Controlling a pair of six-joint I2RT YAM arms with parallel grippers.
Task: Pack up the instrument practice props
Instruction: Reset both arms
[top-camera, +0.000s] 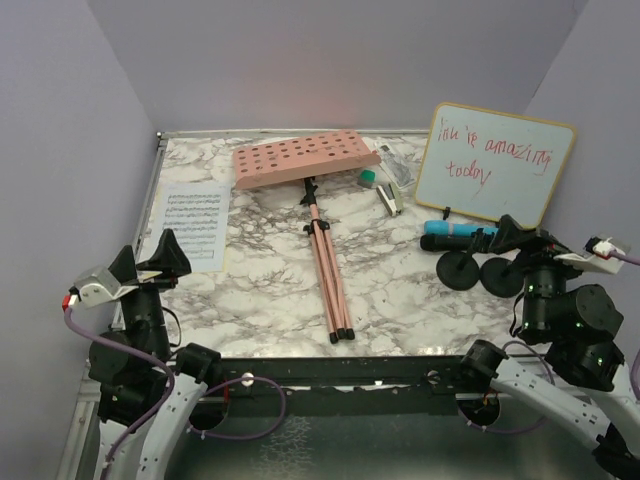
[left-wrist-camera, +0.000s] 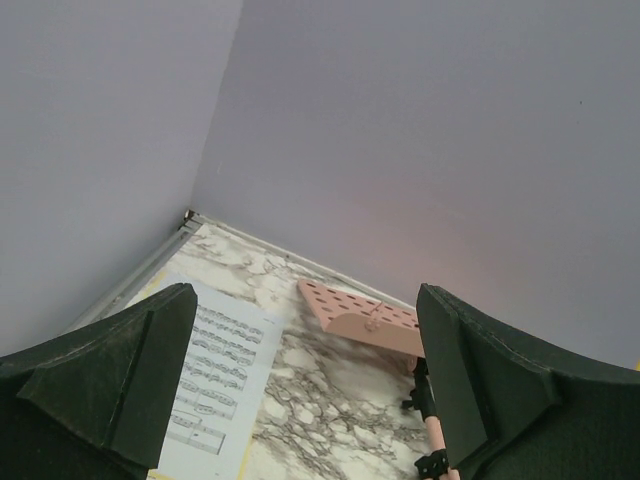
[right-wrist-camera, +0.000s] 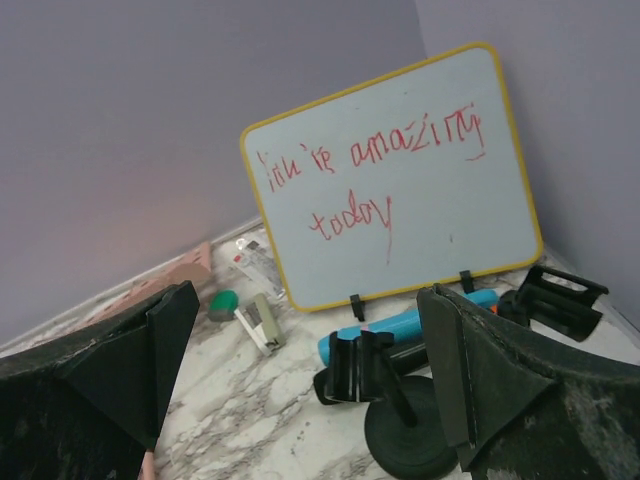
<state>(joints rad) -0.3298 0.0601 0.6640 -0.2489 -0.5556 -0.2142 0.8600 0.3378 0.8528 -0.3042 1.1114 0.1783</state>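
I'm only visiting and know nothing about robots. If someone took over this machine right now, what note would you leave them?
Left end effector: open, empty, over the table's left edge beside the sheet music.
Right end effector: open, empty, by the two round-based mic poles.
Pink music rack: lying down, head at the back, folded legs pointing toward the arms.
Blue microphone and black microphone: lying in front of the whiteboard.
Done: nothing looks packed yet.
Left: gather all of these props. No box or bag is in view.
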